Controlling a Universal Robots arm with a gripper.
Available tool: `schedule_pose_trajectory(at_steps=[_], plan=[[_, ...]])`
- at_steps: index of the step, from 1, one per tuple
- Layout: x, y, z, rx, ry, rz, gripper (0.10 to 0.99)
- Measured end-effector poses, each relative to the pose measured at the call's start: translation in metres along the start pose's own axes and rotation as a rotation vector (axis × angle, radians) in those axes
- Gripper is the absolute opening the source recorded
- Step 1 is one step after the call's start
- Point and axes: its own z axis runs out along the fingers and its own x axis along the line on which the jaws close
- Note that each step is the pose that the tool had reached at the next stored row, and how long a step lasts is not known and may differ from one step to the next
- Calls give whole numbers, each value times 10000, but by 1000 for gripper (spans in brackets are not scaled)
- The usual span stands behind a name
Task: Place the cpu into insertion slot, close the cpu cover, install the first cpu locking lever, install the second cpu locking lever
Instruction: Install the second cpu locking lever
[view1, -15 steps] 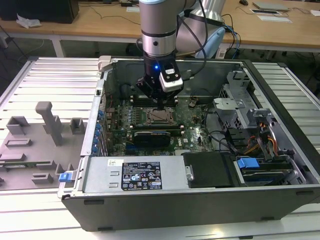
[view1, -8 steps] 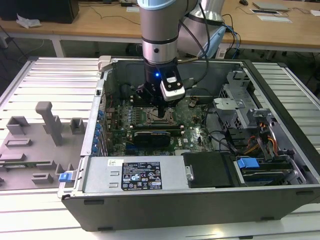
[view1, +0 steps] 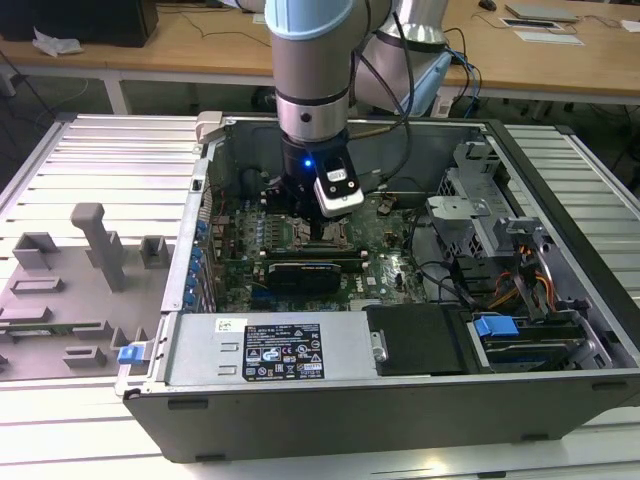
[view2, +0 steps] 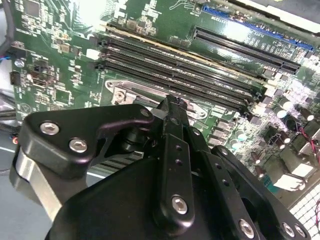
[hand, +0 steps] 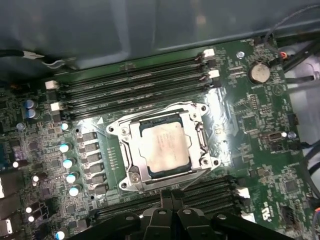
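Silver cover (hand: 131, 160) closed flat over cpu (hand: 165, 148) in slot (hand: 205, 162); gripper (hand: 172, 196) just beside it, jaws pressed together, empty.

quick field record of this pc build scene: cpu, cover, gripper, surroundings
cpu: seated in the insertion slot, pale metal top showing
cpu cover: lying down flat around the chip
gripper: fingers together, holding nothing, at the socket edge by the memory slots
surroundings: green motherboard inside an open computer case
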Motion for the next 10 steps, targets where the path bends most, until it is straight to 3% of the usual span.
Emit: schedule_pose_trajectory(at_steps=[6, 10], plan=[[18, -69, 72, -102, 37, -450, 106], [27, -77, 112, -191, 86, -1173, 106]])
